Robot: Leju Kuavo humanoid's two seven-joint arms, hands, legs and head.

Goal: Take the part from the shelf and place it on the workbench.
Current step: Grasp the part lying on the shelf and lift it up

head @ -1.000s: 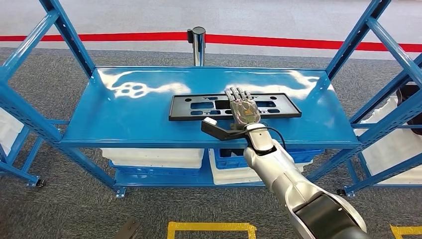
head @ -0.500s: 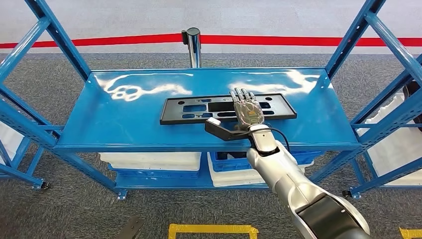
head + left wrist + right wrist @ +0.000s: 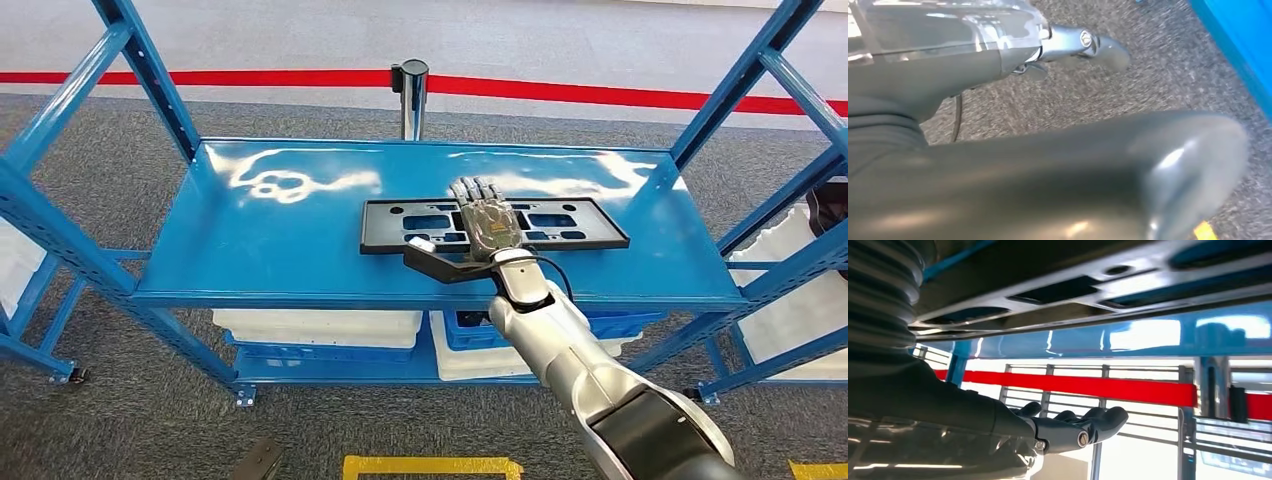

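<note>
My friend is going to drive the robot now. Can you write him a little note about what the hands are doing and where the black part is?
Right hand: fingers stretched flat above the black part, gripping nothing.
Left hand: hangs low over the carpet, nothing seen in it.
The black part lies flat on the top blue shelf, near its front edge.
Done: the reach to the part.
Left: grip it, lift it, carry it to the workbench.

bright overhead glare on shelf (image 3: 300,215) (wrist views blurred)
</note>
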